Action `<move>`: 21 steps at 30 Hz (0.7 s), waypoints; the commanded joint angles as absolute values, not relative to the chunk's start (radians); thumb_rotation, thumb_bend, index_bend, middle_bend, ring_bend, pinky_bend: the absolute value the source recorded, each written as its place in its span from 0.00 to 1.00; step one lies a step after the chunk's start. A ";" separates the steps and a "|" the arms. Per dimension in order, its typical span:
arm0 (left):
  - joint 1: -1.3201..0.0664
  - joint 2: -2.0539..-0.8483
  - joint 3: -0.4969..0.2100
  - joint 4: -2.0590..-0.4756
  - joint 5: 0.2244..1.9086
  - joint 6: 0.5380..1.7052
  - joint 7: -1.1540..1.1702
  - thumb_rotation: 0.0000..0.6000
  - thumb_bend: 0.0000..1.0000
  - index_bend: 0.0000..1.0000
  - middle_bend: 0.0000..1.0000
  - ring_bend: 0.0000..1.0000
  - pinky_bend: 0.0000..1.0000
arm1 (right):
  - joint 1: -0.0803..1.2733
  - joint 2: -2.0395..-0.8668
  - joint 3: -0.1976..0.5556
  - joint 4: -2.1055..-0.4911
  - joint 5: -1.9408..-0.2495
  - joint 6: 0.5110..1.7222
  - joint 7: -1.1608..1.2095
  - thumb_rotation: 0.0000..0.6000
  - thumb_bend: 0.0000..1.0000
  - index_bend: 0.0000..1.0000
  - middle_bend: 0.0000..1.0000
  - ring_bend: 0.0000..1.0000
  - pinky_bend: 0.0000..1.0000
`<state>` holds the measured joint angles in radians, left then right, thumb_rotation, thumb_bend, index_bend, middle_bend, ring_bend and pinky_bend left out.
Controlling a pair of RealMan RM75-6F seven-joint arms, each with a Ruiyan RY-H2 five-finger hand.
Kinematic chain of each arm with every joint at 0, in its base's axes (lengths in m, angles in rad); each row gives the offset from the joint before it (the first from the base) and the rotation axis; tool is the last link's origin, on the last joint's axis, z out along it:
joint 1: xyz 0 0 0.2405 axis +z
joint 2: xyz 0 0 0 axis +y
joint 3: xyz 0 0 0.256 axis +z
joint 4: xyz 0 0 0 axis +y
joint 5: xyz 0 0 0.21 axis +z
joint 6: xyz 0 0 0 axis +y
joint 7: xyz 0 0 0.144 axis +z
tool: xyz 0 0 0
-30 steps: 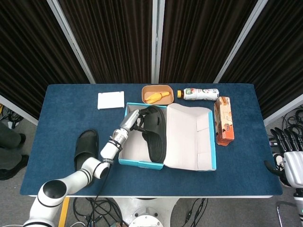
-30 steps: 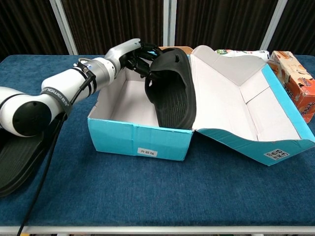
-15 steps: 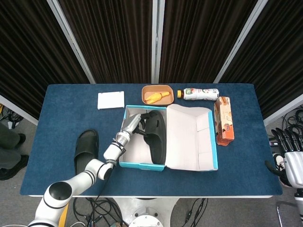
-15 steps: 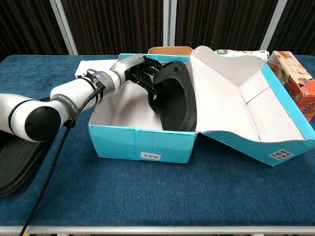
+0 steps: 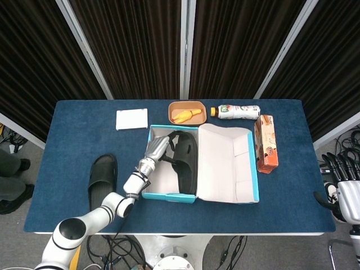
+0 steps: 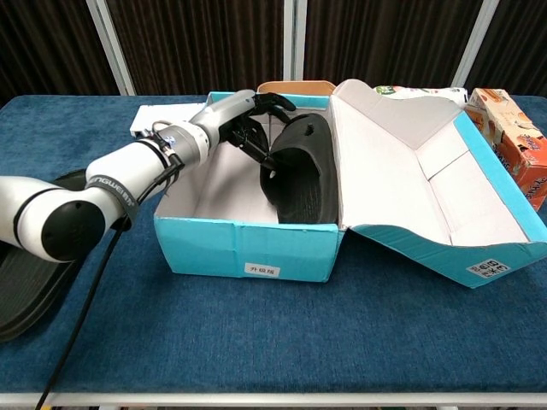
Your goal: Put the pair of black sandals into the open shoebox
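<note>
The open teal shoebox (image 5: 167,194) (image 6: 214,239) stands mid-table, its lid (image 5: 228,163) folded out to the right. One black sandal (image 5: 186,163) (image 6: 301,175) lies inside, leaning toward the box's right side. My left hand (image 5: 158,148) (image 6: 249,120) reaches into the box from the left, fingers spread and touching the sandal's strap. The other black sandal (image 5: 102,177) (image 6: 24,286) lies on the blue cloth left of the box, partly behind my left forearm in the chest view. My right hand (image 5: 345,188) hangs off the table's right edge with fingers apart, holding nothing.
Along the back stand a white card (image 5: 131,119), a brown bowl (image 5: 187,112) with something orange, and a lying bottle (image 5: 236,111). An orange carton (image 5: 266,143) (image 6: 513,137) lies right of the lid.
The left hand lowered the sandal a little further down in the box. Its fingers have spread apart on the strap. The right hand has not moved.
</note>
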<state>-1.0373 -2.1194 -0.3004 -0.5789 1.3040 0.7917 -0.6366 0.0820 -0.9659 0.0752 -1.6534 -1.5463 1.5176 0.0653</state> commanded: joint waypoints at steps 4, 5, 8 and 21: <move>-1.008 -2.072 -0.294 -0.666 1.316 0.849 -0.561 1.00 0.00 0.10 0.06 0.03 0.22 | 0.080 -0.966 0.074 -1.651 -1.554 1.524 0.071 1.00 0.12 0.00 0.07 0.00 0.00; -1.000 -2.055 -0.293 -0.692 1.315 0.851 -0.549 1.00 0.00 0.10 0.06 0.03 0.22 | 0.079 -0.966 0.073 -1.650 -1.556 1.526 0.073 1.00 0.12 0.00 0.07 0.00 0.00; -0.962 -1.978 -0.293 -0.821 1.297 0.853 -0.506 1.00 0.00 0.10 0.06 0.03 0.21 | 0.077 -0.965 0.072 -1.646 -1.558 1.530 0.079 1.00 0.12 0.00 0.07 0.00 0.00; -0.760 -1.577 -0.294 -1.367 1.209 0.989 -0.247 1.00 0.00 0.10 0.08 0.07 0.26 | 0.084 -0.972 0.075 -1.631 -1.577 1.537 0.100 1.00 0.12 0.00 0.07 0.00 0.00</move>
